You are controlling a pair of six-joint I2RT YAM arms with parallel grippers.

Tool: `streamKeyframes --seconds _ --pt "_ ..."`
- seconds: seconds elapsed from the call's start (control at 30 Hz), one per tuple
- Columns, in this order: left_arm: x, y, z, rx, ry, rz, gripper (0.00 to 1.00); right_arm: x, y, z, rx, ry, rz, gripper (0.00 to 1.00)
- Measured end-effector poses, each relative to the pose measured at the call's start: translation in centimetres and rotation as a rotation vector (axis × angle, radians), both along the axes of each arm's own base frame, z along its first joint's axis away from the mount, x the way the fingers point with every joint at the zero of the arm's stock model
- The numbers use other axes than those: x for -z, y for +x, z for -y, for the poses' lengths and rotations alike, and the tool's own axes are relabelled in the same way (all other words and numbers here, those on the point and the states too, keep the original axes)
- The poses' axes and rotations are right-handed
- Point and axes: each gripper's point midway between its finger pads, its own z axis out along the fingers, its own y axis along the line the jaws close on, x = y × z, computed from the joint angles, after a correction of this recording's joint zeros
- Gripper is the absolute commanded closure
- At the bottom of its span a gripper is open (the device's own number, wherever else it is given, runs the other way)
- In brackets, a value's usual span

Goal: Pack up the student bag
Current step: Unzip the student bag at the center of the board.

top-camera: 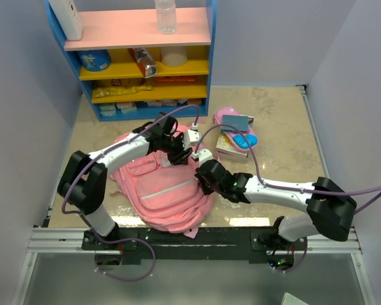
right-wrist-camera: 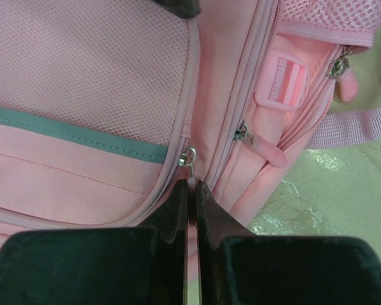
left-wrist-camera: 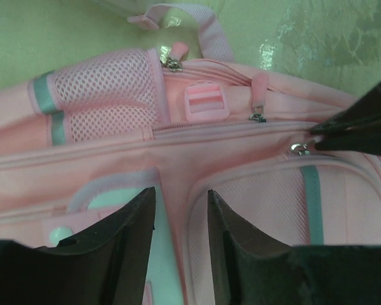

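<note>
Lying on beige tabletop (top-camera: pixel 279 127) between grey walls (top-camera: pixel 25 95), the student bag (top-camera: pixel 165 197) has right tool (right-wrist-camera: pixel 192 187) pinching zip pull (right-wrist-camera: pixel 189 157), left tool (left-wrist-camera: pixel 181 192) apart.

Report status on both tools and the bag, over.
Right tool shut on pocket zip pull. Left tool open above student bag, holding nothing. Bag flat on table, nothing blocking the zip.

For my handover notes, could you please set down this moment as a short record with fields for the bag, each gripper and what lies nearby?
bag: student bag, pink, lying on the table
left arm: left gripper open just above the bag, holding nothing
right arm: right gripper shut on the zip pull of a mesh-fronted pocket
nearby: pink pencil case and books to the bag's right
far edge: shelf with assorted items
</note>
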Motion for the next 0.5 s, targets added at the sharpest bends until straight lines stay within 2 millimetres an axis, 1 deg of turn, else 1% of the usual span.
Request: streamKeyframes --seconds 0.03,0.07,0.13,0.17,0.23,0.37,0.43,0.5 --pt "0.4 0.4 0.5 0.006 0.002 -0.002 0.59 -0.1 0.0 0.0 0.004 0.006 -0.002 1.0" --pt "0.9 0.7 0.8 0.011 0.006 -0.003 0.62 -0.3 -0.1 0.0 0.008 0.011 -0.003 1.0" --pt "2.1 1.2 1.1 0.013 0.014 -0.016 0.65 -0.4 -0.3 0.1 0.012 0.016 -0.01 1.0" --pt "2.4 1.4 1.2 0.012 0.015 -0.014 0.7 -0.3 -0.5 0.2 0.014 0.015 -0.015 1.0" --pt "2.8 1.8 1.4 0.007 0.014 -0.004 0.73 -0.2 -0.9 0.4 0.019 0.014 -0.027 1.0" --pt "2.8 3.1 1.6 -0.033 0.008 0.036 0.82 -0.1 -1.8 0.4 0.025 0.016 -0.046 1.0" --pt "3.1 3.3 1.5 -0.055 0.009 0.036 0.87 -0.1 -2.2 0.4 0.027 0.014 -0.053 1.0" --pt "3.2 3.5 1.4 -0.079 0.008 0.035 0.89 0.1 -2.7 0.4 0.03 0.006 -0.058 1.0"
